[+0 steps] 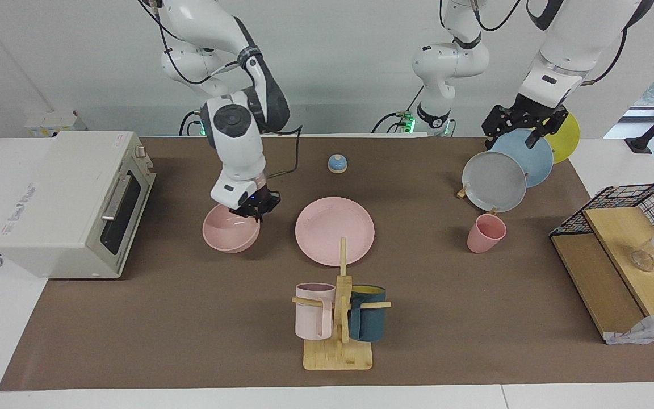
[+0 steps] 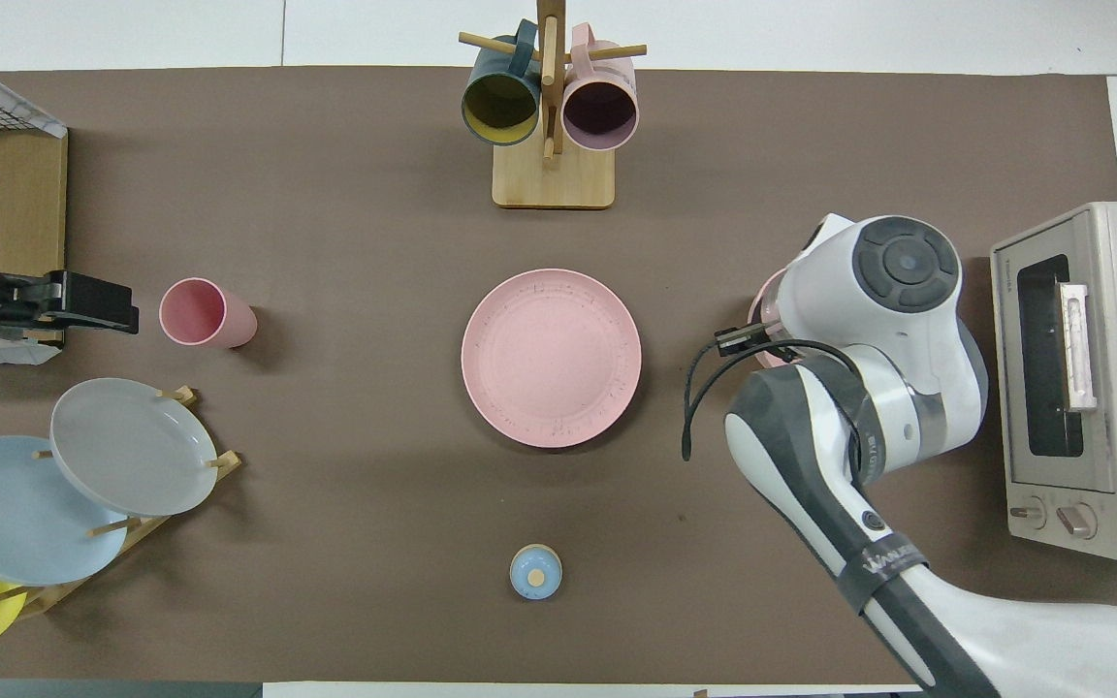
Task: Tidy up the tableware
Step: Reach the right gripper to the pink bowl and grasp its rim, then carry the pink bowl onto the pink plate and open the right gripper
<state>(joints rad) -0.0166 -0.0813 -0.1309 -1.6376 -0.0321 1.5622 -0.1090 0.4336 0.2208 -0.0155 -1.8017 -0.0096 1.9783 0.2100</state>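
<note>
The pink plate (image 1: 335, 230) lies flat at the table's middle; it also shows in the overhead view (image 2: 551, 357). The pink bowl (image 1: 227, 230) stands beside it toward the right arm's end, and only a sliver of the bowl (image 2: 760, 308) shows past the arm from overhead. My right gripper (image 1: 254, 209) is down at the bowl's rim on the side toward the plate. The pink cup (image 1: 486, 233) stands upright toward the left arm's end (image 2: 205, 312). My left gripper (image 1: 523, 129) is open and empty, raised beside the plate rack.
A rack holds grey (image 1: 494, 180), blue (image 1: 531, 156) and yellow (image 1: 568, 136) plates. A wooden mug tree (image 1: 338, 318) carries two mugs. A toaster oven (image 1: 71, 201) stands at the right arm's end. A wire and wood shelf (image 1: 622, 250) stands at the left arm's end. A small blue lidded pot (image 1: 337, 163) sits near the robots.
</note>
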